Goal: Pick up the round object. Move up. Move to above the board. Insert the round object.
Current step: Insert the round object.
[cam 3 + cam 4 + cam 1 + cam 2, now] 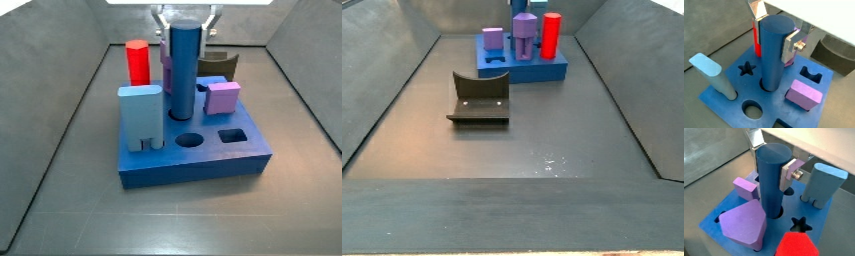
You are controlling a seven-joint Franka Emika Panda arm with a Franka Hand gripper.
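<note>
One smooth, matte round object (774, 52), a slim medium-blue cylinder, stands upright with its long axis vertical and its foot in a round hole of the board (201, 162), a thick dark-blue block with cut-out holes. Flat silver fingers (791, 174) of the gripper (185, 22) flank its top, seemingly clamped on it.
</note>
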